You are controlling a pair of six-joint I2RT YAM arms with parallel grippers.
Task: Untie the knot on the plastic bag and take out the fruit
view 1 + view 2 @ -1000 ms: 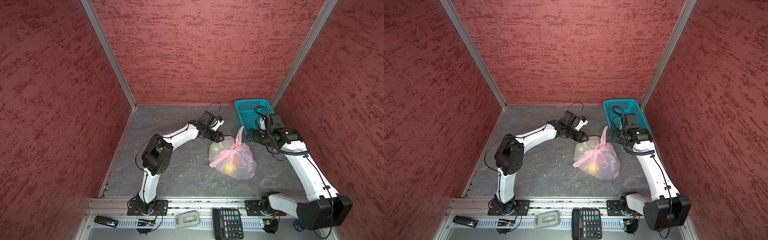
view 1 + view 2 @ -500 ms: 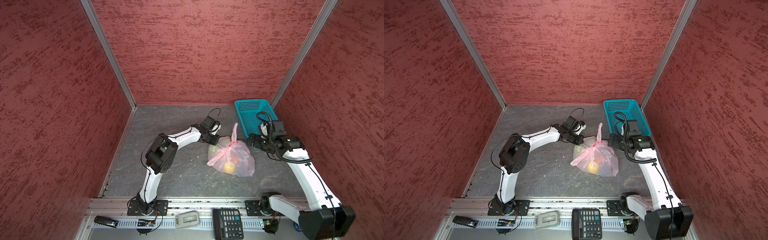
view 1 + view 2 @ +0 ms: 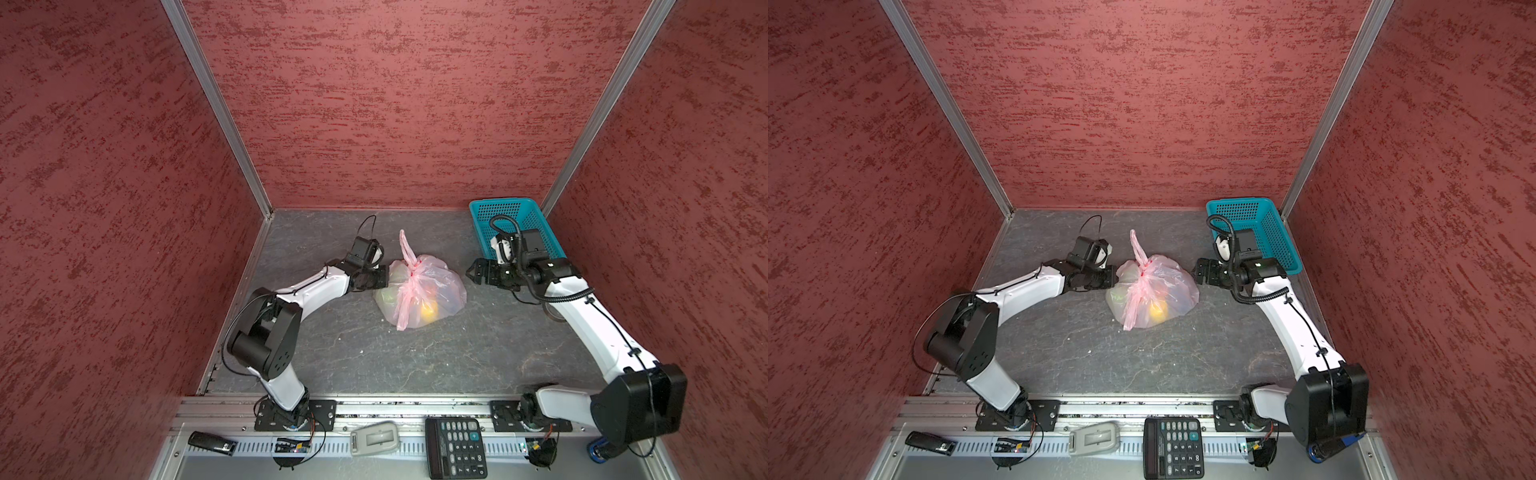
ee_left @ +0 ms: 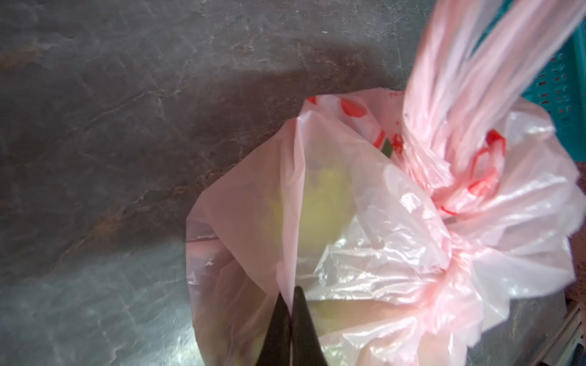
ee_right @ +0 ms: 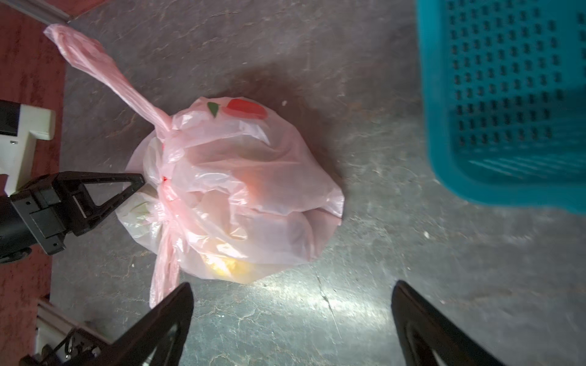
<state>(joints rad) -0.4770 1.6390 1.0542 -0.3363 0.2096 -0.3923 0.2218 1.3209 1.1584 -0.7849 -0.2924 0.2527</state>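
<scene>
The pale-pink plastic bag [image 3: 419, 291] [image 3: 1154, 291] lies mid-floor, tied, with the knot [image 3: 412, 266] [image 5: 165, 182] on top and one pink tail standing up. The fruit shows through the film: a yellow piece [image 3: 430, 309] [image 5: 222, 266] and a pale green one [image 4: 320, 202]. My left gripper [image 3: 386, 276] [image 4: 290, 293] is shut on a pinched fold of the bag's left side, below the knot. My right gripper [image 3: 469, 272] [image 5: 291, 285] stands open just right of the bag, apart from it, with only floor between its fingers.
A teal perforated basket [image 3: 515, 224] [image 5: 507, 95] sits in the back right corner, behind my right wrist. Red walls close in three sides. On the front rail lie a calculator [image 3: 455, 446], a grey device [image 3: 374, 436] and a small black item [image 3: 212, 442].
My left gripper closed on a fold of the bag and drew back to the left, dragging the bag left with it. My right gripper, still open, followed the bag leftward.
</scene>
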